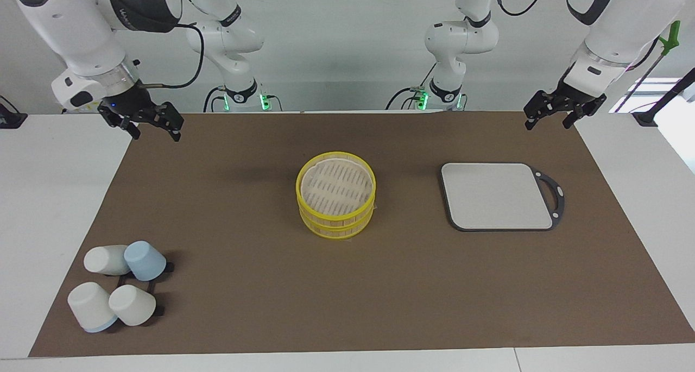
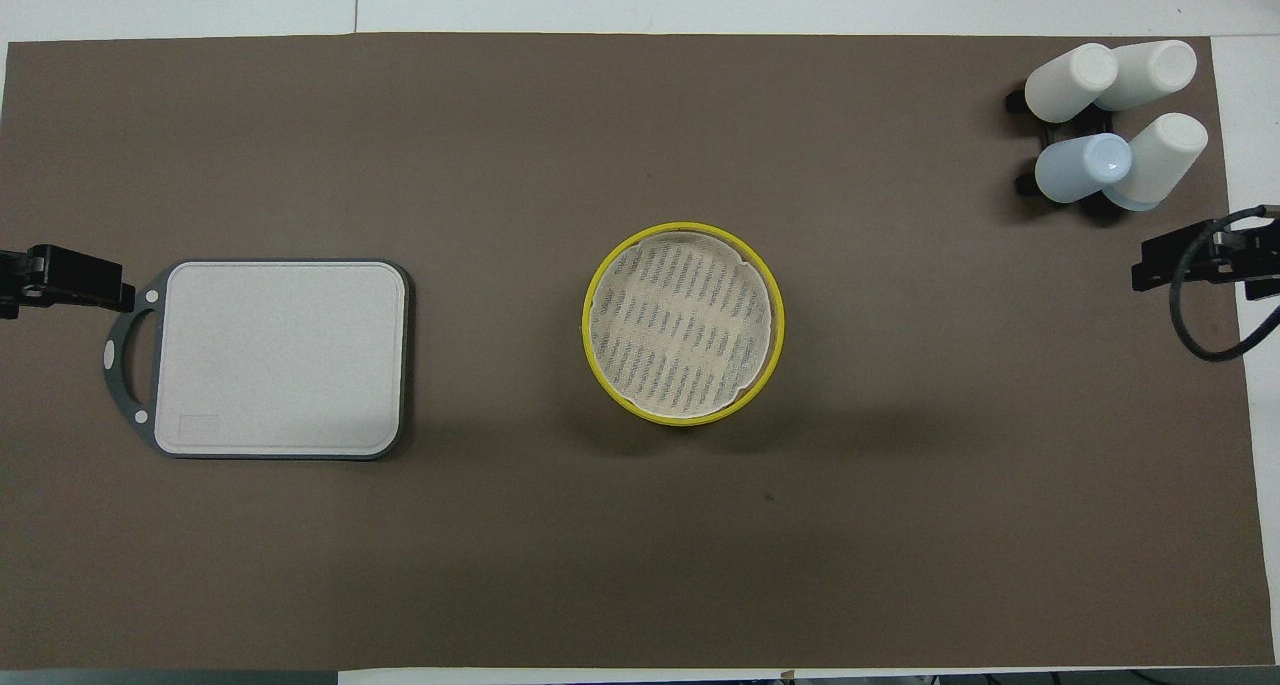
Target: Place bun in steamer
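Right hand hangs over the desk edge at its own end, fingers apart, nothing in them. Four cups cluster at that end, at the edge farthest from the robots. The steamer stands upright mid-desk, two yellow tiers stacked, the pale slatted top showing. No bun on it, no bun anywhere on the brown mat. Hidden inside or not here at all, I cannot tell. So there is no direction from hand to bun to call and no long axis to read. A grey board lies bare toward the left arm's end, handle outward. Left hand hovers over its own end, fingers apart, empty. The steamer looks about midway between the two hands, so neither arm has the edge. Flat mat, wide room all round the steamer.
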Controlling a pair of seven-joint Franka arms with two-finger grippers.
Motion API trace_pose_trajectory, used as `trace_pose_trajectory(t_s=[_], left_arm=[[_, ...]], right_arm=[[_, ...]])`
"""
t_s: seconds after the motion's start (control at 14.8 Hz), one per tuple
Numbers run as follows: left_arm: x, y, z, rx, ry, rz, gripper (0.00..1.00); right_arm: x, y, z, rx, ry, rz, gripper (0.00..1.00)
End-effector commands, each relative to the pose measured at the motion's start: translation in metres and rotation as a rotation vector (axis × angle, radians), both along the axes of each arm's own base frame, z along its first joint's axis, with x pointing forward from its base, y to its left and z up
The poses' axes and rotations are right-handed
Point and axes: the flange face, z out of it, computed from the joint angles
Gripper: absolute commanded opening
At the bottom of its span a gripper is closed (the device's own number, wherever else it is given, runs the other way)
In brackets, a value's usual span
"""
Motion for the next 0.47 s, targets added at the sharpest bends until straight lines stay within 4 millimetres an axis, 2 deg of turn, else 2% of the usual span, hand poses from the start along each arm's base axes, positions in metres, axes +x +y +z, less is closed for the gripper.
trace_pose_trajectory(t_s=[0.0, 0.2, 0.41], left_arm=[[-0.008, 0.0038, 0.0015, 0.017, 0.004, -0.014, 1.0], [-0.0075, 0.0038, 0.0019, 0.017, -0.001, -0.007, 1.0], [-0.0074, 0.0038, 0.002, 0.017, -0.002, -0.007, 1.0]], right_arm=[[-0.0042, -0.0067, -0.0003, 0.001, -0.01, 0.012, 1.0], [-0.004, -0.0055, -0.0009, -0.004, -0.01, 0.017, 1.0], [-0.0037, -0.0047, -0.0013, 0.0, -0.012, 0.092, 1.0]])
